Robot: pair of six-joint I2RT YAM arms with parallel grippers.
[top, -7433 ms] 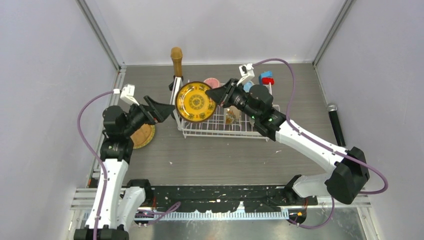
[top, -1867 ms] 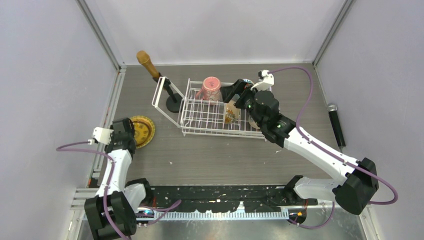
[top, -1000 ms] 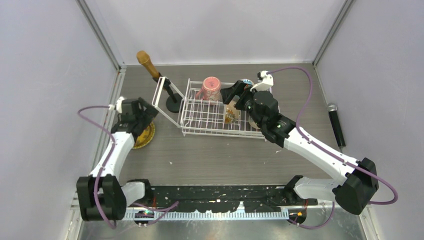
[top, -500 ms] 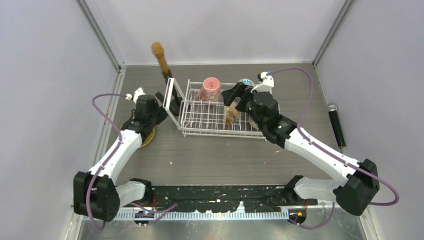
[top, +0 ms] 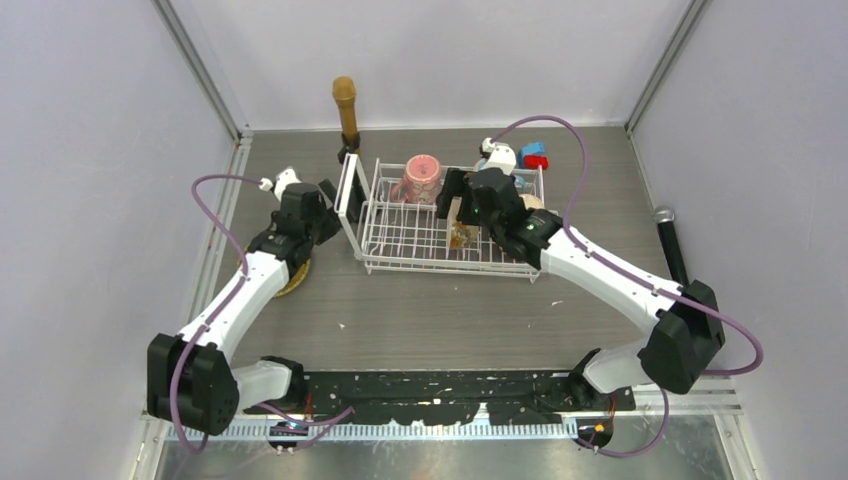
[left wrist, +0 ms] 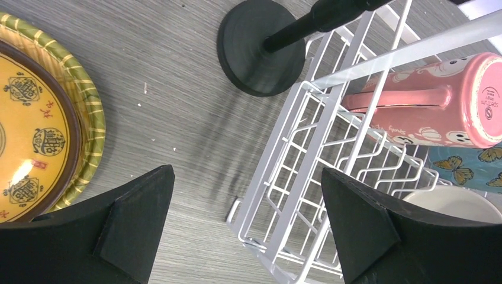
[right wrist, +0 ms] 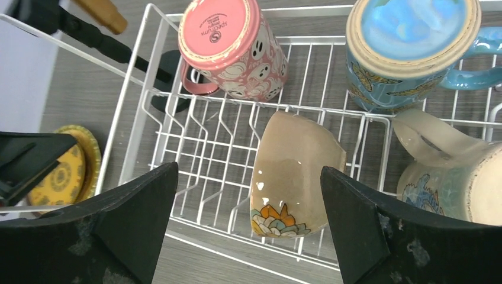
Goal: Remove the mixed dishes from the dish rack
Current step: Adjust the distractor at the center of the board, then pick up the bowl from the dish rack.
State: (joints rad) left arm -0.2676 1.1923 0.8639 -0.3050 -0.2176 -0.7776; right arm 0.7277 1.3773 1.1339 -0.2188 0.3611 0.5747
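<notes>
Golden plates (top: 293, 277), both of them, lie stacked on the worktop (top: 450, 310) just behind and to the left of the left hand (top: 322, 213); seconds ago the right hand held one in the air between the two hands, so the plates are out and only the cups remain to unload. Since then the left hand has swung off the stack toward the rack end just to its right; the brown stick (top: 345, 100), which leaned away a moment ago, stands upright again; the right hand (top: 455, 195) has slid sideways along the rack, and the blue-and-red block (top: 533, 156) shows behind it once more. Both hands are spread wide and hold nothing.

The overhead view gives the layout, but the right arm covers most of what the rack holds; the right wrist view lays it bare: the pink mug (right wrist: 231, 47) bottom-up ahead and to the left of the hand, the blue mug (right wrist: 408, 53) ahead and to the right, a beige flowered cup (right wrist: 296, 171) on its side under the gap between the fingers (right wrist: 118, 225), a cream mug (right wrist: 456, 171) off to the right. Only the left wrist view shows the plates' pattern, and that the left hand hangs over the rack's corner; the pink mug lies beyond its right finger. I judge a cup comes next, probably the beige one for the right hand.
</notes>
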